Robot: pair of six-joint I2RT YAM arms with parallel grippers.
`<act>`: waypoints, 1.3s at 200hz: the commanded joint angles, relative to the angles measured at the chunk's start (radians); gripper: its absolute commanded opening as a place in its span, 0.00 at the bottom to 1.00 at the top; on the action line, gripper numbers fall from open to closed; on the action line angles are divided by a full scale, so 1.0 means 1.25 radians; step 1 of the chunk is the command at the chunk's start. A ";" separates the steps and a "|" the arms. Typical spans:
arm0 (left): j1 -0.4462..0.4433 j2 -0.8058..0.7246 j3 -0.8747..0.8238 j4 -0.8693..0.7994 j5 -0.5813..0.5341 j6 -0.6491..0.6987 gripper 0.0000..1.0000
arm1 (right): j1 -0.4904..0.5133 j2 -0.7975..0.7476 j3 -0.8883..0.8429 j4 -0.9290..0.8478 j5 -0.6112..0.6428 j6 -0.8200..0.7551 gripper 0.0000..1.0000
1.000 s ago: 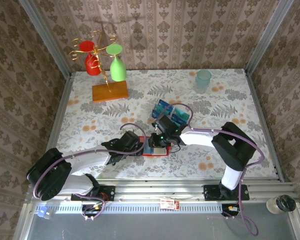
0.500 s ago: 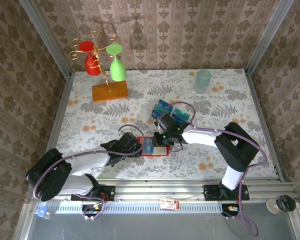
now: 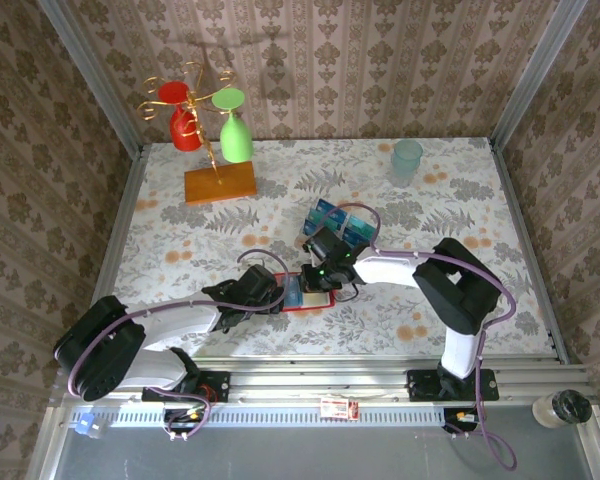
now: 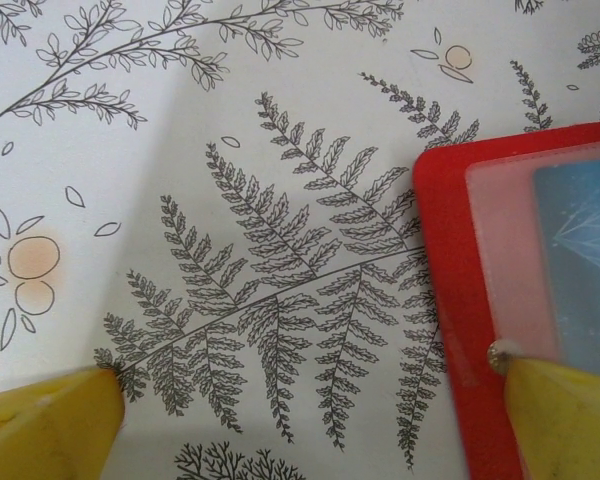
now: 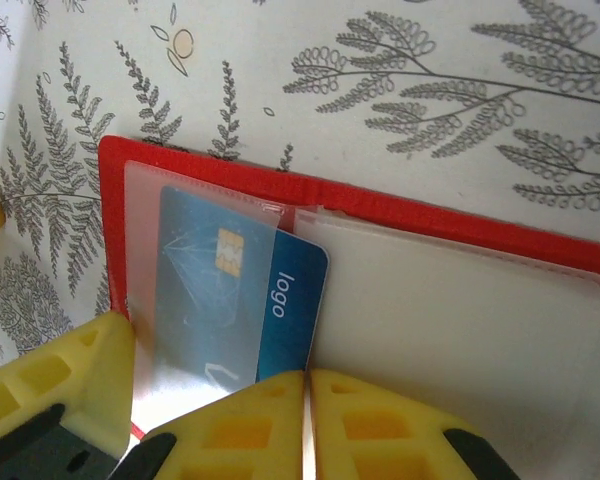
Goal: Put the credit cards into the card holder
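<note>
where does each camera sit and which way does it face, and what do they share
top external: above and behind, looking down on the table; both arms, left gripper, right gripper.
left wrist: low, facing down at the holder edge; open yellow fingers.
right wrist: down onto holder and card; shut fingers.
shared: holder and card, both wrist views.

The red card holder (image 3: pixel 310 306) lies on the tabletop (image 3: pixel 460 200) near the middle of its near edge, with a blue card (image 3: pixel 293 291) on its left half. The left gripper (image 3: pixel 278 292) is at its left edge and the right gripper (image 3: pixel 317 282) is over its right half. Just behind it, a clear rack (image 3: pixel 340 228) holds more cards (image 3: pixel 328 213). A teal cup (image 3: pixel 407 160) stands near the far right corner. A stand (image 3: pixel 220 183) bearing a red glass (image 3: pixel 185 125) and a green glass (image 3: pixel 236 135) is near the far left corner.
</note>
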 commanded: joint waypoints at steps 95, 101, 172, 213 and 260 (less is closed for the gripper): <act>0.042 -0.076 -0.020 -0.037 0.022 -0.013 1.00 | 0.019 -0.031 -0.069 -0.004 0.032 0.035 0.09; 0.046 -0.077 -0.024 -0.036 0.023 -0.012 1.00 | 0.019 -0.039 -0.080 0.000 0.034 0.043 0.09; 0.055 -0.034 -0.041 -0.006 0.037 -0.012 1.00 | 0.025 -0.105 -0.079 0.011 0.034 0.063 0.08; 0.055 -0.023 -0.042 0.002 0.038 -0.012 1.00 | 0.025 -0.084 -0.028 -0.022 0.030 0.029 0.08; 0.054 -0.023 -0.051 0.009 0.038 -0.014 1.00 | 0.025 -0.031 -0.019 0.000 0.013 0.033 0.08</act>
